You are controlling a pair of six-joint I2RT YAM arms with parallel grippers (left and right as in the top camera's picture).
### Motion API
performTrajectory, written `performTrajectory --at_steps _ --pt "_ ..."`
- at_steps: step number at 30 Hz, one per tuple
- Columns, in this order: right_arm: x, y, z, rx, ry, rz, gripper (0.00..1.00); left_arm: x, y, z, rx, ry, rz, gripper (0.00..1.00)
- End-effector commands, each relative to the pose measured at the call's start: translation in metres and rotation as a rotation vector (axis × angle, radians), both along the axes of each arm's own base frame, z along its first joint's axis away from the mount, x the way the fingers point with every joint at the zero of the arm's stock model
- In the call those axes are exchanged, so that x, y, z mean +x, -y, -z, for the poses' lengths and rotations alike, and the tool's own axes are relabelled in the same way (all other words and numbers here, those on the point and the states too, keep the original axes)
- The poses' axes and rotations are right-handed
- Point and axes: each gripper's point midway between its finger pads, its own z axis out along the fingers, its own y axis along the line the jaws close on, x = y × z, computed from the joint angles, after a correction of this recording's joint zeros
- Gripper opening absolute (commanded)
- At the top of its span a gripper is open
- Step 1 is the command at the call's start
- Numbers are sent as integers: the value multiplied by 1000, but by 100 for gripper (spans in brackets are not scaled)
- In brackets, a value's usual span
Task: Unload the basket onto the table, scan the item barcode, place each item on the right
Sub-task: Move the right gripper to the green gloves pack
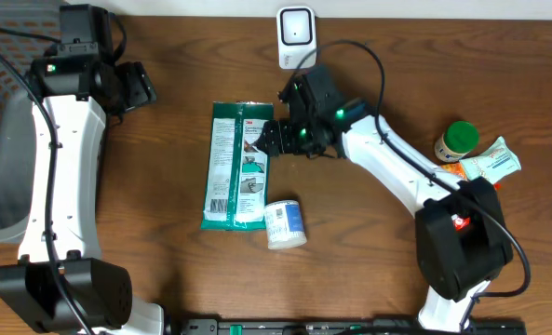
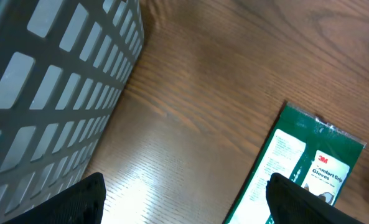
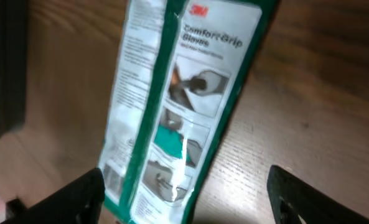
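The item, a flat green and white glove package point(image 1: 238, 167), lies lengthwise on the wooden table in the middle of the overhead view. My right gripper point(image 1: 274, 138) is at the package's upper right edge. In the right wrist view the gripper point(image 3: 184, 202) is open, its dark fingers point(image 3: 78, 199) wide apart with the package's end point(image 3: 172, 106) lying between them. A white scanner point(image 1: 295, 33) stands at the table's back edge. My left gripper point(image 1: 143, 86) hovers at the back left. It point(image 2: 190, 205) is open with only bare wood between its fingers, and the package point(image 2: 296, 168) is off to its right.
A small white and blue tub point(image 1: 285, 224) lies just below the package. At the right sit a green-lidded bottle point(image 1: 457, 141) and some packets point(image 1: 490, 164). A grey slatted basket point(image 2: 47, 74) fills the left side beside the left arm.
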Motion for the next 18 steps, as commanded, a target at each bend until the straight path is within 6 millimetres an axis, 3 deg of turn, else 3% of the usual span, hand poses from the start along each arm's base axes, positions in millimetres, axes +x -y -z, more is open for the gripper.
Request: performTrajectory --at_steps 1,8,13,16,18 --pt "-11 -1 21 19 -56 55 79 -2 -4 -7 13 17 -7 82" --pt "-28 -11 44 31 -37 29 78 -7 28 5 -135 -31 88 80" --pt "-32 -12 51 1 -18 29 78 -22 30 40 -148 -160 85 27" --pt "-31 -13 51 5 -12 26 78 -31 31 64 -157 -228 81 8" --pt "-32 -14 51 6 -13 28 78 -37 32 80 -161 -265 80 8"
